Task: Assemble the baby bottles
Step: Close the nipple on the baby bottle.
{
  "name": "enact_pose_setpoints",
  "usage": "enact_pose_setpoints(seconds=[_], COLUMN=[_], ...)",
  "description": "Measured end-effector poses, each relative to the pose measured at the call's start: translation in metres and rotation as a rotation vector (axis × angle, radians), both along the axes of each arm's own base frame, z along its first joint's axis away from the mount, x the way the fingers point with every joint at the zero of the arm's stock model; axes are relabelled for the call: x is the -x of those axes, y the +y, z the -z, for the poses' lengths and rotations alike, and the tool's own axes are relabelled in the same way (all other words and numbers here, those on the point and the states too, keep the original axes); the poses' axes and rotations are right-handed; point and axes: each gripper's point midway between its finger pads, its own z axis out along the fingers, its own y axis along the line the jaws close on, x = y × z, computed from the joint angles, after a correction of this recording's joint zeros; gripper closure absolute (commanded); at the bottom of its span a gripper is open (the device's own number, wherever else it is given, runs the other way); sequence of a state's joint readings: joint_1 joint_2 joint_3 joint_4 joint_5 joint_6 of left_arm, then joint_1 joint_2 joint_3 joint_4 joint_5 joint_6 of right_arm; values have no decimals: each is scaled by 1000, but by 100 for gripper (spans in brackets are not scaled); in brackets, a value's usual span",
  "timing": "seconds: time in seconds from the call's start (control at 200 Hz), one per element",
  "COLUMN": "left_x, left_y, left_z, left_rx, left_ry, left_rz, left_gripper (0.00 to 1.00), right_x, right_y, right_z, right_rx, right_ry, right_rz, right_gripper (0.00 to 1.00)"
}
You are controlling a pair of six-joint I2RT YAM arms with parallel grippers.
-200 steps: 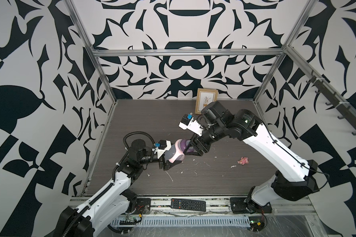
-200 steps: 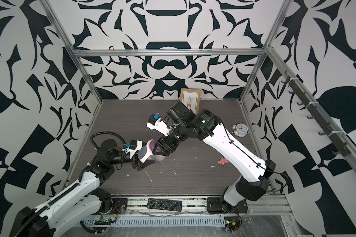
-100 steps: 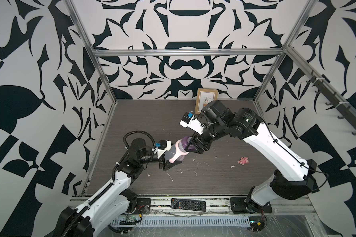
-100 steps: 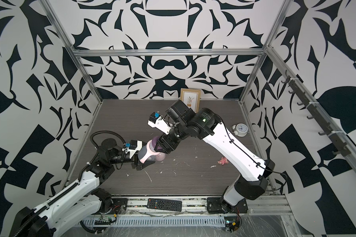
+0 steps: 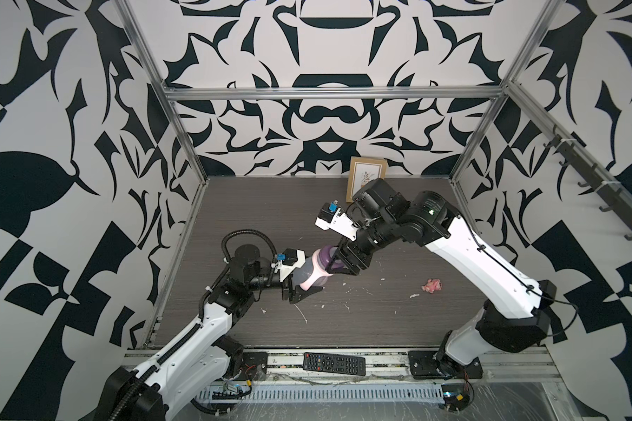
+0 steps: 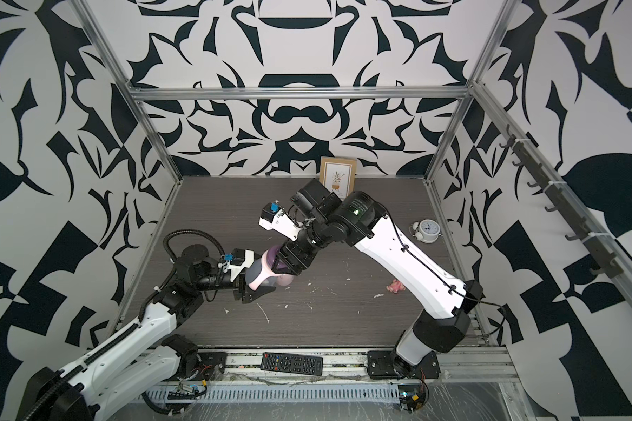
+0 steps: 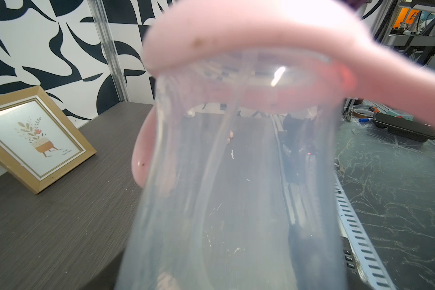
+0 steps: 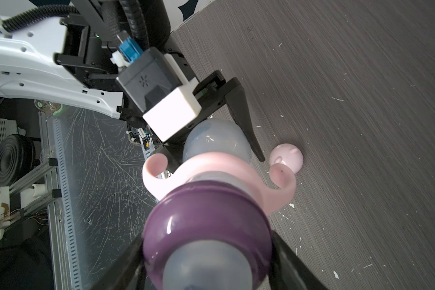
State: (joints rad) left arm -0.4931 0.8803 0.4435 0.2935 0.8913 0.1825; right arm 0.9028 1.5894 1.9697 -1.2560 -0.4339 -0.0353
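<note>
Left gripper [image 8: 211, 155]: closed on the translucent bottle [image 5: 303, 272], with a black finger [image 8: 241, 118] along each side of its lower body. The bottle is tilted, and its neck points away from these fingers toward the other arm.
Right gripper [image 8: 206, 253]: clamped on the purple collar [image 8: 206, 213] at the bottle's top end, with a finger [image 8: 286, 263] pressed to each side of the collar.
Handle ring [image 8: 219, 167]: pink, seated round the bottle's neck between the left gripper's fingertips and the right gripper's. Its two loops curl outward on either side.
Nipple [image 8: 206, 271]: a grey translucent dome rising from the collar, between the right gripper's fingers.
Straw [image 7: 216, 150]: a faint clear tube seems to run inside the bottle in the left wrist view; it is too blurred to be sure.
Pink cap [image 8: 286, 158]: lies on the table [image 8: 362, 100] just past the tip of one left finger. No finger touches it.
Toy figure [image 5: 432, 285]: on the table, well apart from both pairs of fingers.
Alarm clock [image 6: 427, 229]: near the side wall, far from all fingers.
Picture frame [image 5: 367, 178]: leans at the back wall, behind the right gripper.
</note>
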Motion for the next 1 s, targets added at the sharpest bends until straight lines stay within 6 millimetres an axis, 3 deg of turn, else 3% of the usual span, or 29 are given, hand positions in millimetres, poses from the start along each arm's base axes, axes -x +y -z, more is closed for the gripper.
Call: enact_pose_setpoints(seconds=[0.33, 1.0], left_x=[3, -7], left_y=[1, 6], left_z=[10, 11], left_rx=[-33, -77], left_ry=[55, -15], left_rz=[4, -66], left_gripper=[100, 100], right_x=[-5, -10], right_y=[0, 3], right_z=[14, 25], right_rx=[51, 38], right_ry=[6, 35], right_rz=[1, 13], right_gripper=[100, 100])
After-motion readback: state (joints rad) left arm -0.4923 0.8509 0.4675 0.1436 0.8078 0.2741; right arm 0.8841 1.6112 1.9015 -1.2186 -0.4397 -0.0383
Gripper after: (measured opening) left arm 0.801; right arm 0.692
